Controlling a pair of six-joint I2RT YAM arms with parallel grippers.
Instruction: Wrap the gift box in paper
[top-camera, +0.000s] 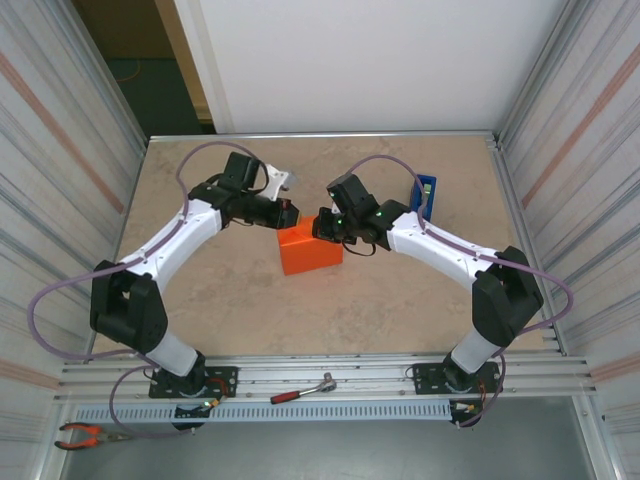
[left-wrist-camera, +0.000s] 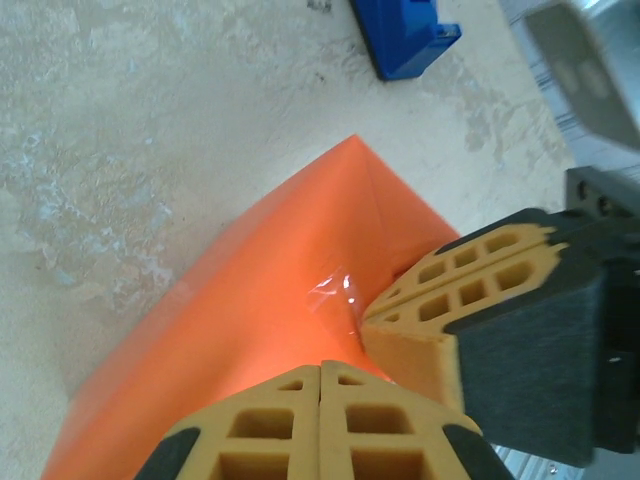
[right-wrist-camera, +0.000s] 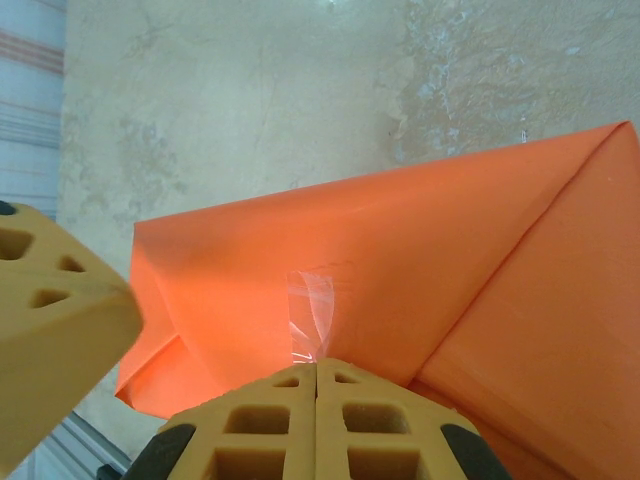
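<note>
1. The paper (top-camera: 310, 252), folded round the hidden gift box, lies on the worktop (top-camera: 230, 310) left of the blue tape dispenser (top-camera: 425, 195).
2. The left tool (left-wrist-camera: 320, 420) and right tool (right-wrist-camera: 316, 420) are both clenched and grasp the paper, with their tips at the fold by a clear tape strip (right-wrist-camera: 310, 310).
3. My advice is to press straight down along the strip without dragging, so the seam sticks and the thin paper doesn't tear.
</note>
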